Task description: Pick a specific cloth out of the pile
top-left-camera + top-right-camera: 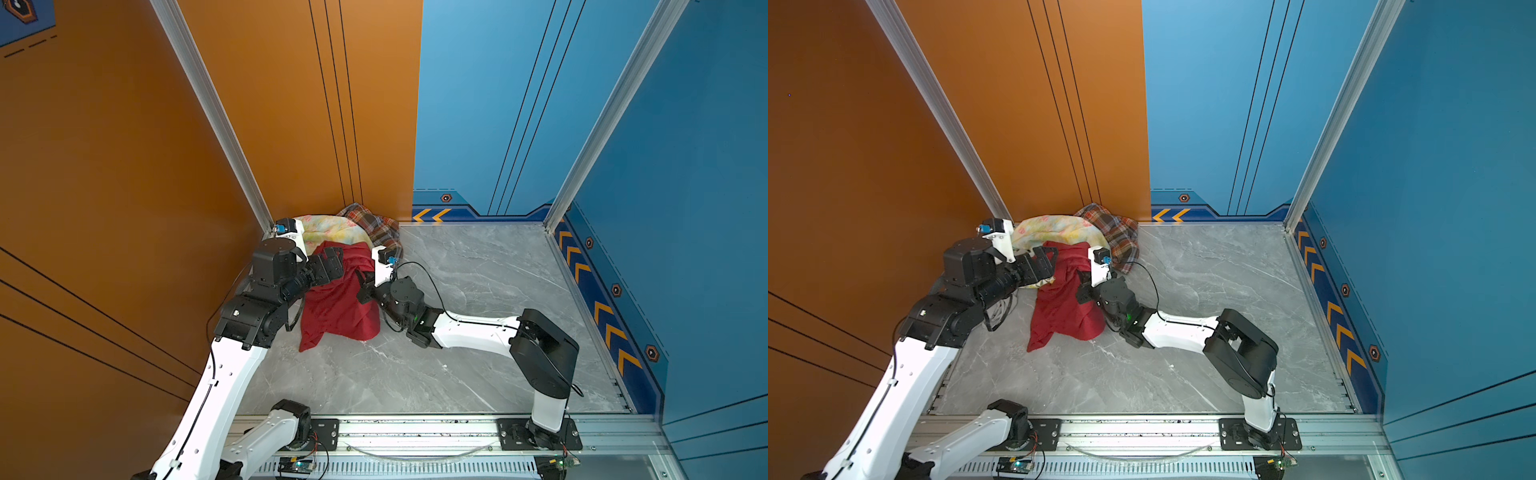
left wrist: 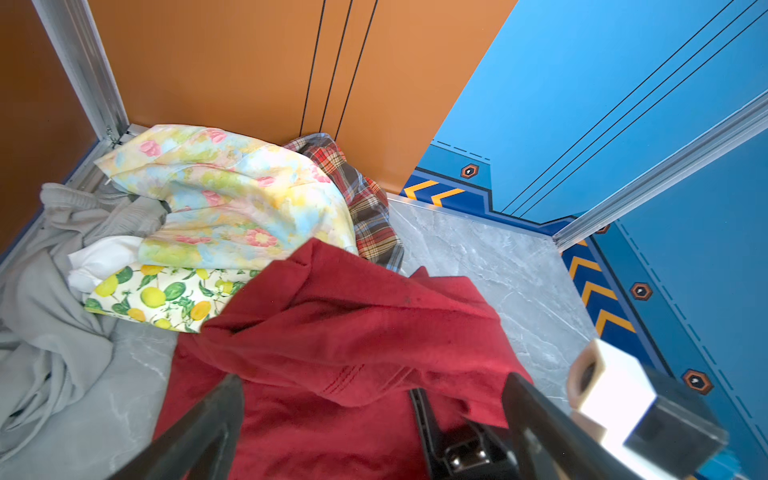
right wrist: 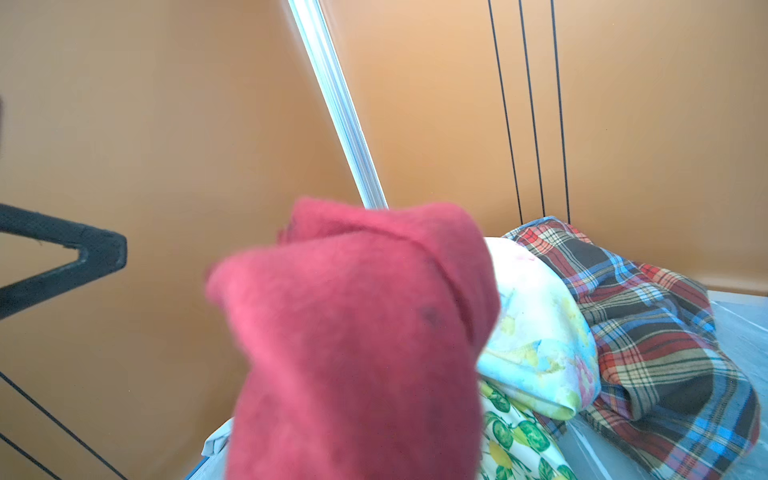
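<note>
We see the cloth [image 1: 338, 307], plain dark red, bunched w/ deep folds and a stitched hem line. Its top is raised to a peak and its lower end spills onto the grey marble counter [image 1: 478, 311], at the near edge of the pile [image 1: 353, 228]. R gripper [image 1: 360, 279] is pressed together on a fold of it, tips buried in fabric. L gripper [image 2: 372, 381] is spread wide, one finger each side of the cloth; can't tell if they touch it. Just behind are the floral cloth [image 2: 232, 195] and the lemon-print cloth [image 2: 166, 295], the latter partly under the red edge. Plaid cloth [image 2: 365, 199] and grey cloth [image 2: 41, 291] flank them, all packed into the corner against the orange wall [image 1: 291, 124].
</note>
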Tool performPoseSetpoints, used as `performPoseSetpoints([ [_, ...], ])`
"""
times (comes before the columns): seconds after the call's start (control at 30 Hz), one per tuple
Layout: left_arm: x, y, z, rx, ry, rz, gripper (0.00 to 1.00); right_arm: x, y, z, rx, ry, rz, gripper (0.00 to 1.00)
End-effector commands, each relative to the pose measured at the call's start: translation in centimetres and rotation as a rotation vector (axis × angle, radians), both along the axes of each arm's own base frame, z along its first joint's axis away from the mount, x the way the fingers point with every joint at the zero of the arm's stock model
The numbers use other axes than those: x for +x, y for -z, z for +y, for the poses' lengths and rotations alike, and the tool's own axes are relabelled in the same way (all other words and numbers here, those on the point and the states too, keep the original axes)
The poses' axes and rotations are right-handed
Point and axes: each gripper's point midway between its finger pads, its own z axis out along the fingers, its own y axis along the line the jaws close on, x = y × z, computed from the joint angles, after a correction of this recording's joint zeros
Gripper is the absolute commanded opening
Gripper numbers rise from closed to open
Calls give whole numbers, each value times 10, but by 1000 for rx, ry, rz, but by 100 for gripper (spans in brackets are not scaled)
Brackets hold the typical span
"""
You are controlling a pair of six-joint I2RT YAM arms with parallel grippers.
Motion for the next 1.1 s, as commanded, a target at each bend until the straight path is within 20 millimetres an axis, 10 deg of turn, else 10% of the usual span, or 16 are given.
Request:
performPoseSetpoints([
  [0.0,0,13,9,61,-17,25,98,5,-46,-17,100,45,0,0],
  [0.5,32,36,20,268,-9,85,98,5,-94,-61,69,108,35,0],
  [1.07,44,76,-37,254,262,37,98,9,-150,-144,55,190,3,0],
])
